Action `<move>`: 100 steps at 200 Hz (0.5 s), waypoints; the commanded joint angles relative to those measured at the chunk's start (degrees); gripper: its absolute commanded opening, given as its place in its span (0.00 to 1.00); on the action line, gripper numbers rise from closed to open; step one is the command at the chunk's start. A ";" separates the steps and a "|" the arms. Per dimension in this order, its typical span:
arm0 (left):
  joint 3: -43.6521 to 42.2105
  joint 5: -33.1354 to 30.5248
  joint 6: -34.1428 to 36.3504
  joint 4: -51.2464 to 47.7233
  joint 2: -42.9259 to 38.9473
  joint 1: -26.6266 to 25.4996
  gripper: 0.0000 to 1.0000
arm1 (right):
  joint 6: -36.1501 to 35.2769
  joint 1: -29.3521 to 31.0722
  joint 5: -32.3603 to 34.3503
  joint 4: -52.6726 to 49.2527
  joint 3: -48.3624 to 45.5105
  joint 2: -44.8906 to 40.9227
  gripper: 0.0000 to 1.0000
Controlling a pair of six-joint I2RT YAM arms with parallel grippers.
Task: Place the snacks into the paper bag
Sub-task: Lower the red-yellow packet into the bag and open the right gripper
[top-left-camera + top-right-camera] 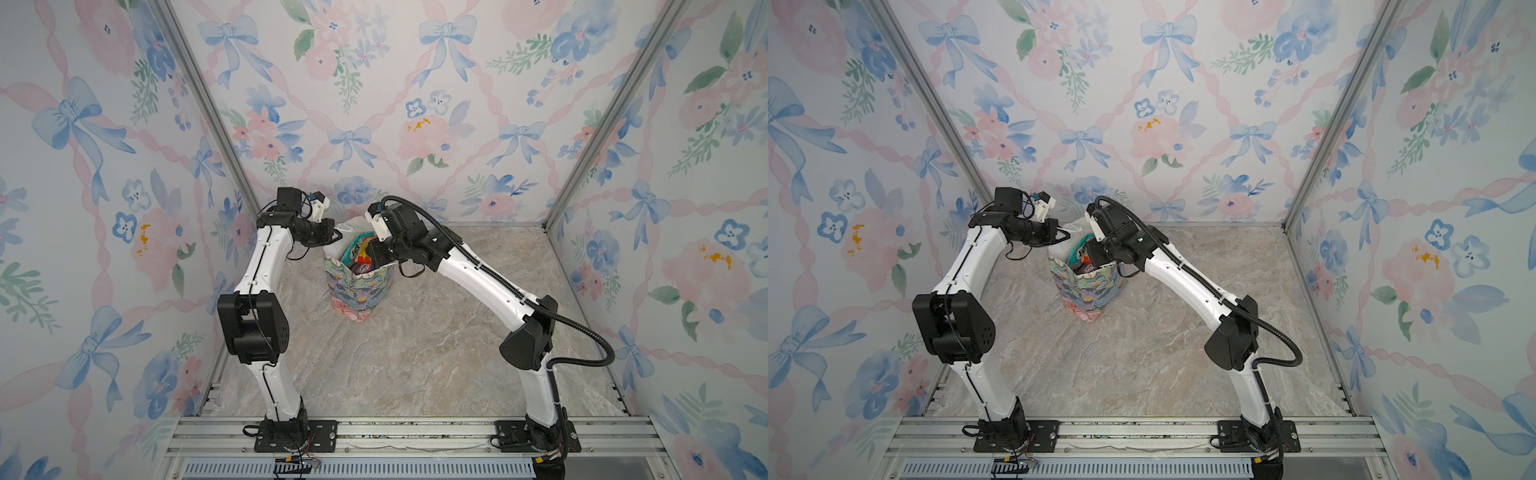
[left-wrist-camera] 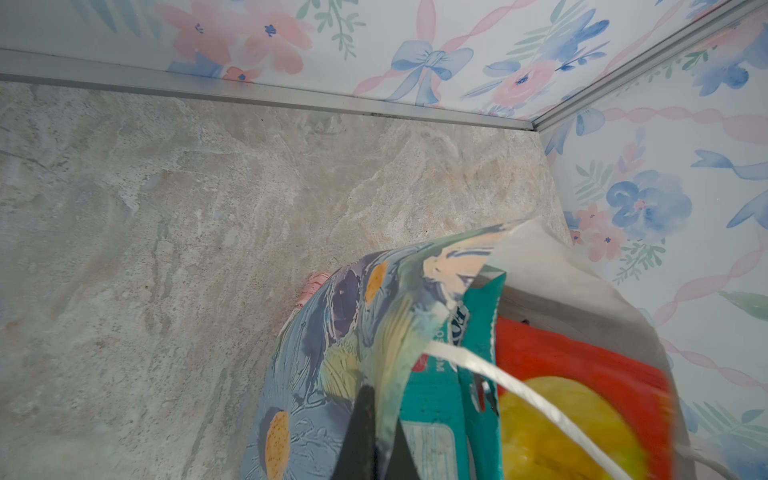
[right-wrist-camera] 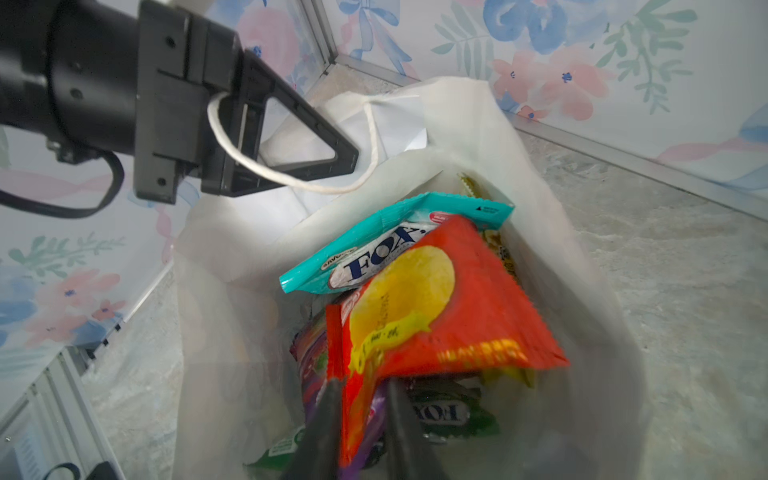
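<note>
With the right gripper (image 3: 365, 382), jaws narrowly parted, straddled the red packet (image 3: 449, 316) inside the bag (image 3: 232, 332), over the teal packet (image 3: 374, 245), apparently to drop it there. With the left gripper (image 3: 347, 160) clamped on the bag's rim, held its mouth wide.

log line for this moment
left gripper: shut on paper bag rim | right gripper: open at bag mouth | red packet: between open jaws, in bag
</note>
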 commanded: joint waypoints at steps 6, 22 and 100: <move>-0.13 1.18 -0.45 -1.82 -0.93 -0.13 0.00 | -0.82 0.50 0.50 -1.45 3.72 -1.73 0.65; -0.13 1.16 -0.45 -1.86 -0.97 -0.13 0.00 | -1.68 0.41 2.06 -0.35 3.52 -3.74 0.74; -0.22 1.39 -0.38 -1.82 -1.00 -0.13 0.00 | -2.44 -0.87 8.63 11.20 -10.32 -17.34 1.00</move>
